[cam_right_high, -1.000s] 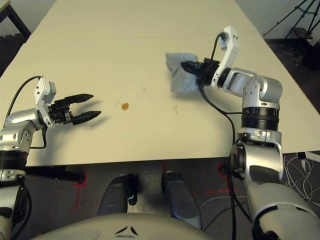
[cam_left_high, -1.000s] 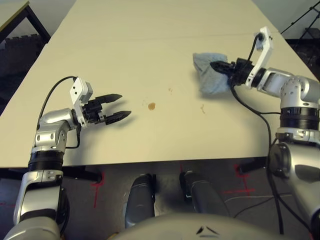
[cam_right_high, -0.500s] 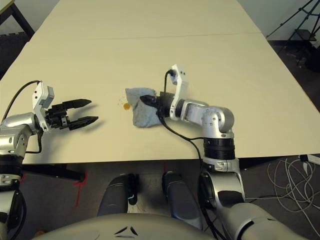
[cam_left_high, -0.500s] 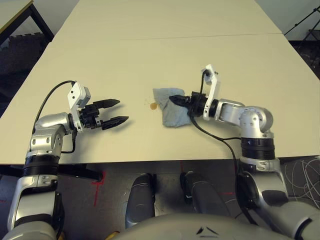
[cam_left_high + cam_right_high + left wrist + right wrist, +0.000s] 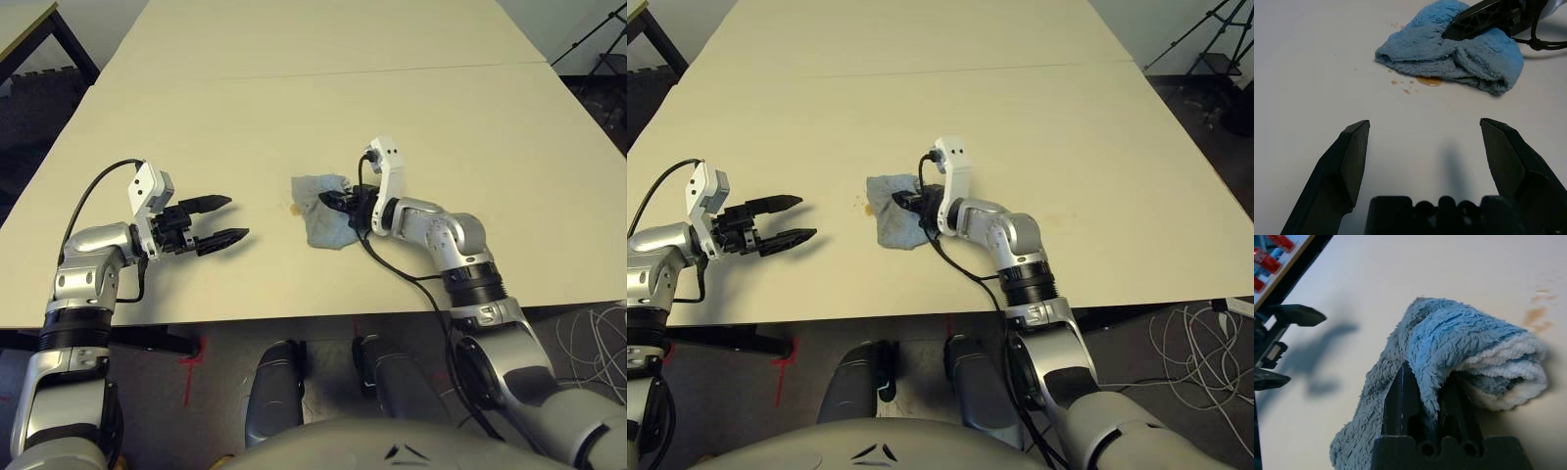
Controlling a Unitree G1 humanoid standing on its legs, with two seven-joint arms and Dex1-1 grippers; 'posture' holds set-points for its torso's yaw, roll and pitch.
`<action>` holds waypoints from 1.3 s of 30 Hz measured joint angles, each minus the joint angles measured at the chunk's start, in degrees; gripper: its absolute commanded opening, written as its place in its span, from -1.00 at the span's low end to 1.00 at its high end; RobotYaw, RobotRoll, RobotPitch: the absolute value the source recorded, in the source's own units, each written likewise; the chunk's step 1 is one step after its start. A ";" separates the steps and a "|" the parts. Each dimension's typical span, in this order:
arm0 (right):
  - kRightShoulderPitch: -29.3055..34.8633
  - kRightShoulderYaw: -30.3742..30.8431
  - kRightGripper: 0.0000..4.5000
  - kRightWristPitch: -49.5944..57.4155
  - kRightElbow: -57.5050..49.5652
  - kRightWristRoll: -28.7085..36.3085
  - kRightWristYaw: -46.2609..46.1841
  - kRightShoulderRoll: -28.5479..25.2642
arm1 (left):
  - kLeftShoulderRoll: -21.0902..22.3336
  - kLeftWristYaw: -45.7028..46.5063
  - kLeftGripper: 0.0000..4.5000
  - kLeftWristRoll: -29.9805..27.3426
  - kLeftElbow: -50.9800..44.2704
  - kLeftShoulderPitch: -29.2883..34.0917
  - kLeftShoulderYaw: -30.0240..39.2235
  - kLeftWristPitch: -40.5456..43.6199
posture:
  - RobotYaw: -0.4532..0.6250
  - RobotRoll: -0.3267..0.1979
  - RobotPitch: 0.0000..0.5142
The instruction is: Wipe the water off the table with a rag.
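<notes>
Swept down from the table's far right since a second ago, the right gripper point(image 5: 331, 202) now presses the soft, fuzzy light blue-grey rag point(image 5: 321, 221) flat near the middle of the large cream-beige tabletop point(image 5: 294, 108), its two black fingers clamped shut on a fold of the cloth. Just off the rag's edge at about nine o'clock, a small amber-brown splotch of water point(image 5: 1429, 81) with a few tiny drops beside it is unwiped, touching the cloth's hem. At about nine o'clock from the rag, well apart, the left gripper point(image 5: 221, 219) hovers with fingers spread and empty. Wiping looks barely begun: the main splotch remains, and any other drops need passes too.
</notes>
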 measured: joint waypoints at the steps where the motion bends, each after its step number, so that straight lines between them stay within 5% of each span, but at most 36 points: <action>1: -0.06 1.01 -0.95 -0.42 0.39 -0.30 0.73 0.84 | 0.00 0.00 1.00 0.00 0.00 0.00 0.00 0.00 | -0.35 0.25 -0.37; 10: 0.59 7.14 -0.95 -0.68 -0.40 -2.08 5.04 2.16 | -0.04 0.03 1.00 -0.02 -0.05 -0.01 0.00 0.05 | -0.34 0.25 -0.39; 19: -0.04 6.68 -0.95 -1.94 0.61 -3.06 5.73 0.65 | -0.16 0.13 1.00 -0.12 -0.40 0.01 -0.01 0.07 | -0.36 0.25 -0.40; 27: -5.90 5.57 -0.95 -12.42 10.23 -7.72 6.12 -7.57 | -0.66 0.41 1.00 -0.26 -0.36 -0.24 -0.01 0.40 | -0.38 0.25 -0.39; 39: -10.69 0.28 -0.95 -18.95 20.43 -10.17 5.58 -12.79 | -0.96 0.41 1.00 -0.26 0.16 -1.00 -0.08 0.50 | -0.40 0.25 -0.39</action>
